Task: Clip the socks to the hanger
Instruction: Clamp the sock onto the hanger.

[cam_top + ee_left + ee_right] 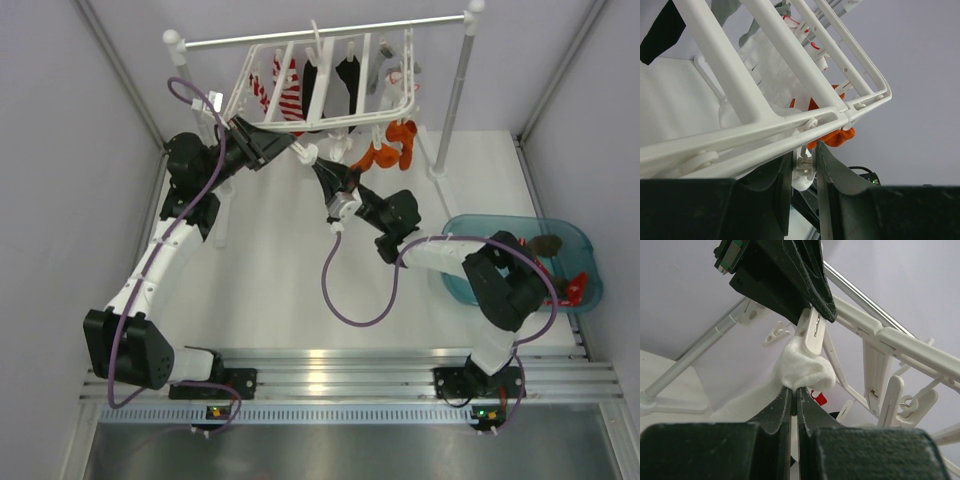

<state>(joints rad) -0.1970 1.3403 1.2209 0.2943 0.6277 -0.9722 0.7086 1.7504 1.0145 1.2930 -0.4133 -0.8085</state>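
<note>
Right wrist view shows the right end effector (794, 392) pinched shut on a white sock (805, 371), holding it up against a clip (813, 335) on the hanger (900, 346). The left end effector (803, 157) squeezes that clip, probably to open it for the sock.

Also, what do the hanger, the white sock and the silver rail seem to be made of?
By the look, the hanger is likely moulded plastic: white, smooth, slightly glossy; the white sock is soft knitted fabric, matte and fuzzy, bunched in folds; the silver rail is probably metal, since it reflects a bright line, though a coated tube is possible.
</note>
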